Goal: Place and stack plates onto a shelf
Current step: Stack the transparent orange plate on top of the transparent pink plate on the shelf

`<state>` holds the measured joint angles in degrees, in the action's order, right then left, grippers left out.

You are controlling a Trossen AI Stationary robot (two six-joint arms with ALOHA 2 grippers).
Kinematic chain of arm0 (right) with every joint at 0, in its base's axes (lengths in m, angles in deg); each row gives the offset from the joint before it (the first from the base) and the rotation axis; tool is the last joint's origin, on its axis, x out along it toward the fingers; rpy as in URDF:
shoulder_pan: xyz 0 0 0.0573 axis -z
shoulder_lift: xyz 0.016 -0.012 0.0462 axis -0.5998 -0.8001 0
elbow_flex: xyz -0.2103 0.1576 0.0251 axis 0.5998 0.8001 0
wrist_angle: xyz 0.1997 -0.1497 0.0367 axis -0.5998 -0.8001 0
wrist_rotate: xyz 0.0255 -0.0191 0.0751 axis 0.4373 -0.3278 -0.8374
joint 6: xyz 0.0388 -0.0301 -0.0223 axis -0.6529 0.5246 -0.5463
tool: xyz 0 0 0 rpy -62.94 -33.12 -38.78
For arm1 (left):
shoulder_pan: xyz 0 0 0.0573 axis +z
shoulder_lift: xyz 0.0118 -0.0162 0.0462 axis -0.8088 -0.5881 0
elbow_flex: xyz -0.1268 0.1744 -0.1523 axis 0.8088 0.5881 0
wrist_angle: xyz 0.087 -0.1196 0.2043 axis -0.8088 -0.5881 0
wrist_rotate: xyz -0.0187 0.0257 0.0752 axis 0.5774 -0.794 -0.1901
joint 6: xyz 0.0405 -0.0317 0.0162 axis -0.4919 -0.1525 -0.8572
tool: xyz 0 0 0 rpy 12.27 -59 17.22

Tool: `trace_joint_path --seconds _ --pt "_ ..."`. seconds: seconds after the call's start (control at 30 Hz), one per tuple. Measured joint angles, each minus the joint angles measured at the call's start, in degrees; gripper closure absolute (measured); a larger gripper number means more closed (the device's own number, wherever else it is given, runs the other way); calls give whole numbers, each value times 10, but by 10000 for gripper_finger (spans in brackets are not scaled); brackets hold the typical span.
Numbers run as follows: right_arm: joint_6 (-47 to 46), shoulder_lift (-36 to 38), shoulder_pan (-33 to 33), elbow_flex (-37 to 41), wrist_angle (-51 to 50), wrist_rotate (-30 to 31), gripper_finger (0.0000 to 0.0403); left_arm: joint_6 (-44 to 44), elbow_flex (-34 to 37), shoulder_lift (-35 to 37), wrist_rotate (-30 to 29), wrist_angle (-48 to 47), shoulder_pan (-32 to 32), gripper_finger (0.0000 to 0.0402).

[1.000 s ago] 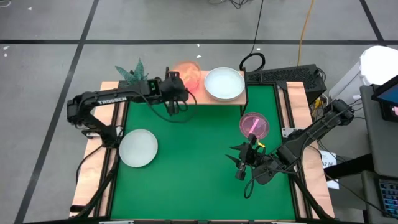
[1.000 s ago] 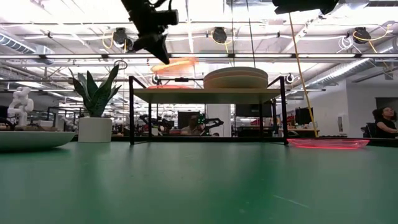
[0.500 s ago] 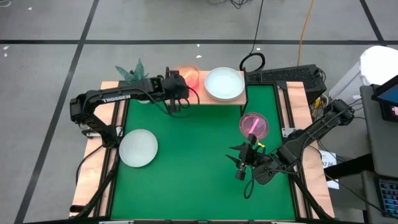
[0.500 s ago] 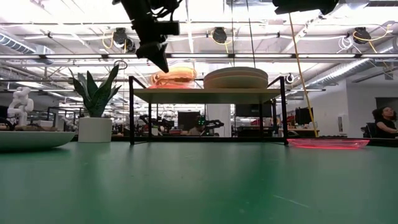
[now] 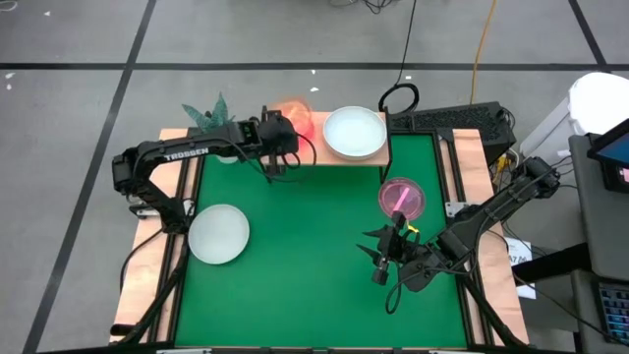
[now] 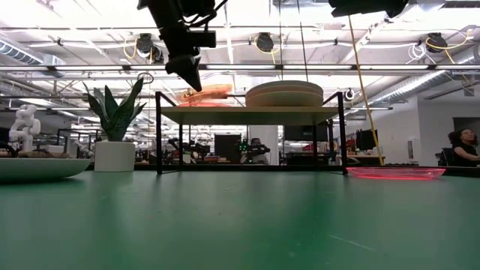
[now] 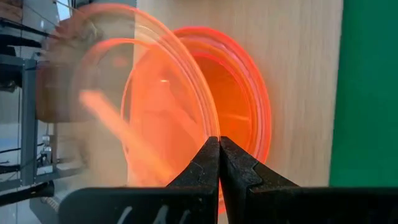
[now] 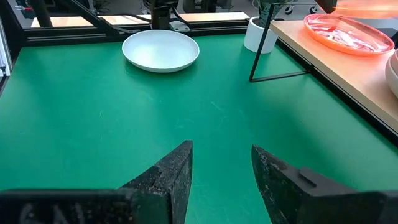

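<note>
Tilting again, the amber plate (image 6: 204, 94) in the left gripper (image 5: 278, 157) has come down toward the one beneath since a moment ago.

Beside that pincer on the shelf (image 5: 313, 155), a stack of large plates (image 5: 354, 131) is done; its fingers (image 7: 211, 165) are clamped on the amber plate's rim over another already there. The white plate (image 5: 218, 234) and pink plate (image 5: 401, 197) wait on the mat, near the idle, parted right gripper (image 5: 378, 264).

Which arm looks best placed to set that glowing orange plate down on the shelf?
The left: its hand is shut on the orange plate, right above the shelf. The right hand sits open, far off.
</note>
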<state>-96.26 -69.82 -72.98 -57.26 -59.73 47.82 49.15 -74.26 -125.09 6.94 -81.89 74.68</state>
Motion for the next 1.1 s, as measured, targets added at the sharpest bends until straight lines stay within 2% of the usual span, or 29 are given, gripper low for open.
trace_joint_path --seconds 0.97,1.1 --pt "0 0 0 0 4 -2 257 15 0 -16 23 -15 -1 398" --pt "0 0 0 0 4 -2 257 17 0 -16 19 -16 1 382"
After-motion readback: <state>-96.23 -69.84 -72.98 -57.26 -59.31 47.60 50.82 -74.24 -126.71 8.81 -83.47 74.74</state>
